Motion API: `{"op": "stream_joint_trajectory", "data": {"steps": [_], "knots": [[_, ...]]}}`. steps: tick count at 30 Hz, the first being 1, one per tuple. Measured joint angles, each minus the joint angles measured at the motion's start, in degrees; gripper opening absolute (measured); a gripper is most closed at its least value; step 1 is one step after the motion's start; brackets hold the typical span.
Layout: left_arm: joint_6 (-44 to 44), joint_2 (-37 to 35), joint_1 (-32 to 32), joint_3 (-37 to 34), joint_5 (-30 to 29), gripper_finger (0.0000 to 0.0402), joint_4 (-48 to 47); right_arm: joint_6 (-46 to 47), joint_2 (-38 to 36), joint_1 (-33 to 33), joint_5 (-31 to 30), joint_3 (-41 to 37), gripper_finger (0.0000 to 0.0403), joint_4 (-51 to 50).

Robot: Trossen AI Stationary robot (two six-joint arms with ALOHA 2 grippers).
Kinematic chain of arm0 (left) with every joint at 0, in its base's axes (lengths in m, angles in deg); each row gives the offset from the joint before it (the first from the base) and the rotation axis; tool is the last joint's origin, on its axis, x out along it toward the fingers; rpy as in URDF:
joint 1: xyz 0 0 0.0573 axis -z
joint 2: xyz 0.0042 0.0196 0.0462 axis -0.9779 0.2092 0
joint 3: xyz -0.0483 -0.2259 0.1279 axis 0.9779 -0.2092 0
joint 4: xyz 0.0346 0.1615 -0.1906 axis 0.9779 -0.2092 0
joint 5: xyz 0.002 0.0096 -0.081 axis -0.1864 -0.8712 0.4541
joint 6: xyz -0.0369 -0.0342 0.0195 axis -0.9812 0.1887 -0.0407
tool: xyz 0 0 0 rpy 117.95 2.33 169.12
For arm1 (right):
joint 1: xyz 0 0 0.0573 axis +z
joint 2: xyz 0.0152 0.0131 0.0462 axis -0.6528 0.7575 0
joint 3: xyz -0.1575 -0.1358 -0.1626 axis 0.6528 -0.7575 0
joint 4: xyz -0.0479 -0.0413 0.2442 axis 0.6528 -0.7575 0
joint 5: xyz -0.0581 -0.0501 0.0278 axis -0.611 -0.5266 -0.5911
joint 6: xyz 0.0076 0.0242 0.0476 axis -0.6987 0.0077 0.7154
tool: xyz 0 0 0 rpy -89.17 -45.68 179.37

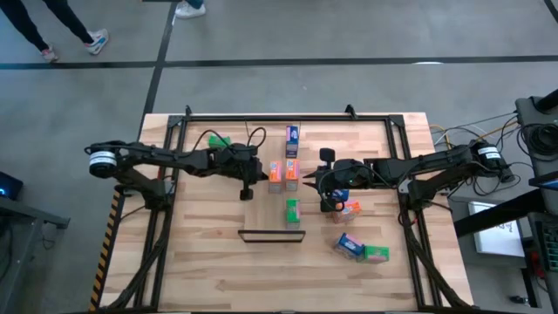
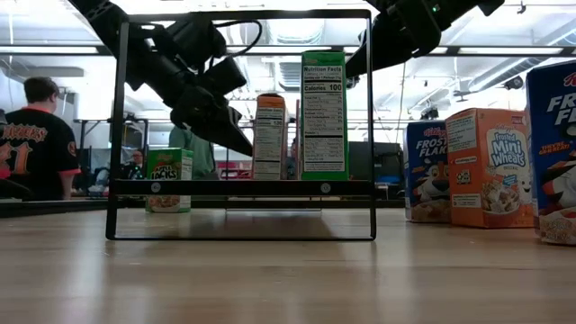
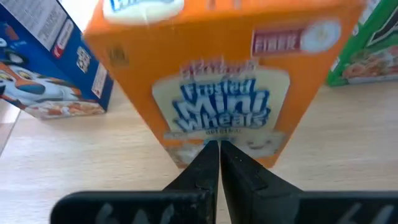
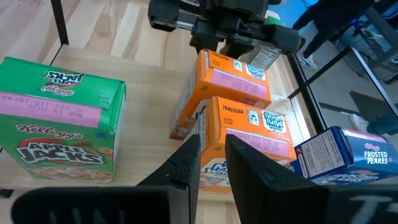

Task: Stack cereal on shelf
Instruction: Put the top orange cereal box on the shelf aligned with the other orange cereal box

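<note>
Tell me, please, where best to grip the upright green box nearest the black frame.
Grip the green box across its thin depth near the top, coming from above. It stands upright, apart from the orange boxes, so both broad faces are free.

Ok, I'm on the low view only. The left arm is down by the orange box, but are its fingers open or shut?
Observer: Shut and empty. In its wrist view the left gripper points straight at the front of the orange box.
Operator: And the right one?
Observer: The right gripper has its fingers slightly apart, with nothing between them.
Operator: Is anything hidden behind the tall green box?
Observer: Yes. From above, a blue box stands farthest from your camera, in line behind the green box.
</note>
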Motion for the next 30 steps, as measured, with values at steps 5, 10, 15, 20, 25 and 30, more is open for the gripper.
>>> {"op": "stream_joint_trajectory", "data": {"steps": [5, 10, 15, 20, 25, 30], "knots": [[-0.52, 0.61, 0.00, 0.00, 0.01, 0.0000, -0.28, 0.00, 0.00, -0.01, 0.00, 0.00, 0.0063, 0.00], [-1.30, -0.50, 0.13, 0.00, 0.18, 0.0000, -2.38, 0.00, 0.00, 0.00, 0.00, 0.00, 0.0063, 0.00], [-1.50, -2.69, 0.19, 0.00, 1.11, 0.0000, -3.63, 0.25, 0.00, 0.00, 0.05, -0.04, 0.0063, 1.20], [-1.39, -6.07, 0.28, 0.00, 2.46, 0.0000, -4.14, 2.50, 0.00, -0.02, 1.70, -0.04, 0.0062, 5.65], [-0.27, -9.45, 0.28, 0.00, 2.49, 0.0000, -4.64, 4.84, 1.36, -0.01, 5.24, -0.04, 0.0037, 13.37], [1.35, -10.96, 0.28, 0.00, 2.46, 0.0000, -5.19, 6.62, 5.59, -0.02, 6.07, -0.07, 0.0010, 21.01]]}}
